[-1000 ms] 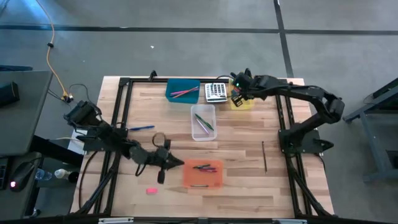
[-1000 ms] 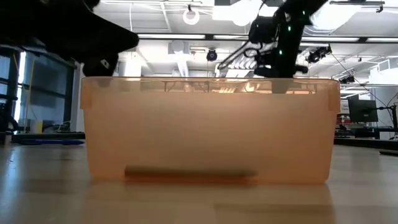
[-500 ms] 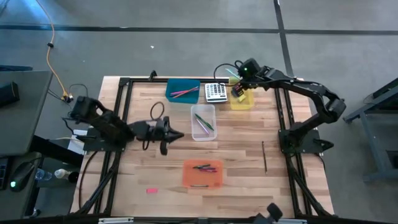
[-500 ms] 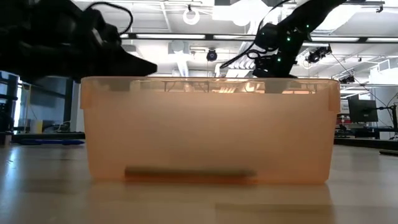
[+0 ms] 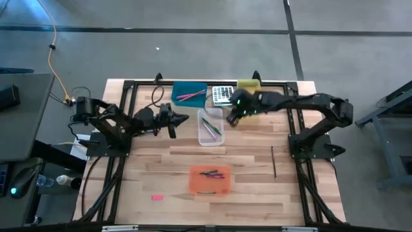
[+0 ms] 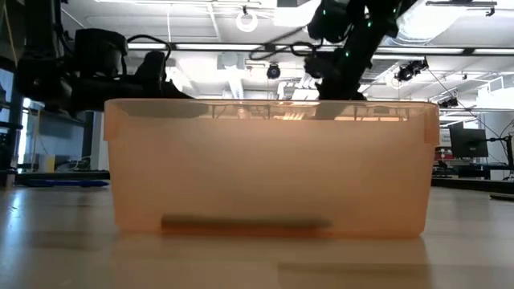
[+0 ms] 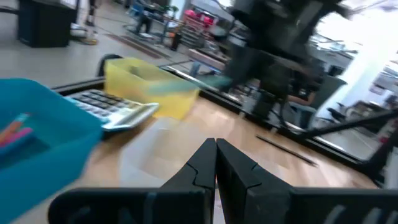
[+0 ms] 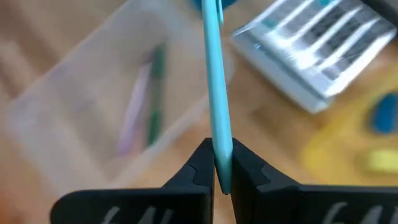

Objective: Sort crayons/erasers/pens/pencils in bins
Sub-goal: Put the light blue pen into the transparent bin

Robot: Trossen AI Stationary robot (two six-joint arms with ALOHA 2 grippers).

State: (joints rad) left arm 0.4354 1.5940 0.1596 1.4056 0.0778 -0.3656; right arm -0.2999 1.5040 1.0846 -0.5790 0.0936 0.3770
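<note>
My right gripper hangs over the far right corner of the clear bin, shut on a teal pen. Green and purple pens lie in that bin. My left gripper points level at the clear bin's left side, shut and empty. The teal-blue bin holds pink pencils. The yellow bin holds blue and yellow erasers. Several sticks lie in the orange bin. A pink eraser lies flat near the table's front left. My right gripper pinches the teal pen near one end between its two fingers. The fingers slant down from the table's right, and the pen runs on ahead of them, roughly in line with them. The pen is lifted clear above the clear bin.
A grey-keyed calculator lies between the teal-blue and yellow bins. A thin dark stick lies on the wood at the right. In the low view the orange bin's wall fills the foreground. Bare wood lies around the orange bin.
My left gripper has swung from beside the orange bin toward the table's far edge and turned, and now sits left of the clear bin, still shut. My right gripper has gone from over the yellow bin toward the left and near, tipping down, with the teal pen.
</note>
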